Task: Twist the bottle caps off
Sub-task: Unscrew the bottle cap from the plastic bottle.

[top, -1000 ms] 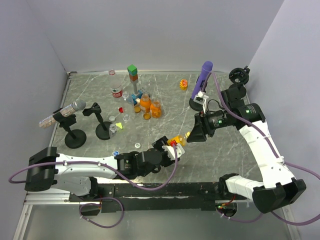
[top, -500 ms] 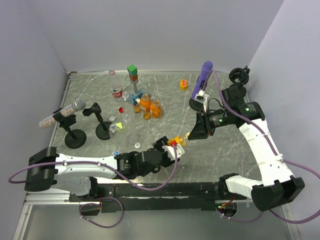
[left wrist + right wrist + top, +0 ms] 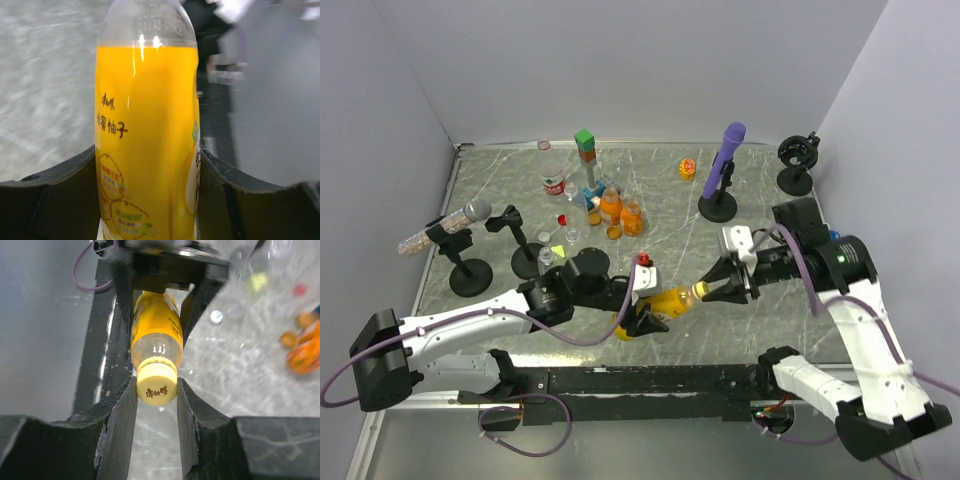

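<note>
Between the two fingers (image 3: 122,422) of the right gripper (image 3: 708,290) sits the pale yellow cap (image 3: 156,383) of the yellow juice bottle (image 3: 145,100). The inner faces of the fingers press on opposite sides of the cap with no gap showing, so these jaws read as clamped on it. Behind the cap, the clear neck and the orange-yellow body run straight away from the right wrist camera into the left gripper (image 3: 149,152). Its black jaws are closed around the bottle's middle, over the printed label. From above, the bottle is tilted neck-up near the front edge of the grey marbled table (image 3: 520,180), between the two arms, with its neck pointing toward the right arm. It looks lifted rather than resting, though that is hard to confirm. The other bottles (image 3: 610,205) stand well apart in a cluster toward the back left. The step in hand appears to be the twist itself. To do it well, the right wrist should roll about the bottle's long axis and stay centred on the cap, so that the fingers do not walk off its rim. The left jaws should only resist the turn and not squeeze harder, since crushing the bottle could push any juice out as the thread loosens. Raising the neck a little further before the cap comes free would lower the chance of a spill.
</note>
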Available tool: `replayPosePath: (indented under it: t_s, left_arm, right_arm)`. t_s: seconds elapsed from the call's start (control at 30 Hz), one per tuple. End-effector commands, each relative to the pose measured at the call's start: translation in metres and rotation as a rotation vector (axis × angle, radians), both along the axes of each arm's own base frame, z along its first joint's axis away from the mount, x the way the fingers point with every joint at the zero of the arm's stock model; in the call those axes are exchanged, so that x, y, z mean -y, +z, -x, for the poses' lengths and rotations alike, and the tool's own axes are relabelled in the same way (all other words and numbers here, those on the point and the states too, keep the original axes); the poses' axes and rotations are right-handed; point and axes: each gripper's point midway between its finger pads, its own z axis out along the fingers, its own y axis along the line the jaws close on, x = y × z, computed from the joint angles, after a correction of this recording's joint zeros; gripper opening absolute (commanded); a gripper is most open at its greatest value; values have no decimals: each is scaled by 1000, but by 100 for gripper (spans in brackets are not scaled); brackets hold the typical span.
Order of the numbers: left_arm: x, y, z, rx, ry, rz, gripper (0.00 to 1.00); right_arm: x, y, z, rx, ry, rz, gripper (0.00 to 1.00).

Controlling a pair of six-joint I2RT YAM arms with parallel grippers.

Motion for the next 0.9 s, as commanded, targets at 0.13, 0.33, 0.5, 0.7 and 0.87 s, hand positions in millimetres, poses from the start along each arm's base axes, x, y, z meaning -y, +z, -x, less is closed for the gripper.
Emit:
replayPosePath:
  t_s: [0.13, 0.33, 0.5, 0.7, 0.87]
  left_arm:
    - [-5, 48, 8, -62, -146, 80, 3]
    - [-7, 35, -11, -2, -60, 27, 3]
    - [-12, 34, -6, 1, -72, 24, 3]
    - [-16, 34, -2, 5, -76, 29, 3]
    - [-20, 35, -1, 15, -74, 36, 3]
  right_arm:
    - [0, 0, 16, 37, 90, -16, 13]
    - [0, 1, 16, 9, 61, -26, 14]
    - [1, 7, 17, 18, 60, -28, 16]
    - [3, 9, 19, 20, 57, -23, 16]
    - [6, 14, 20, 13, 50, -31, 15]
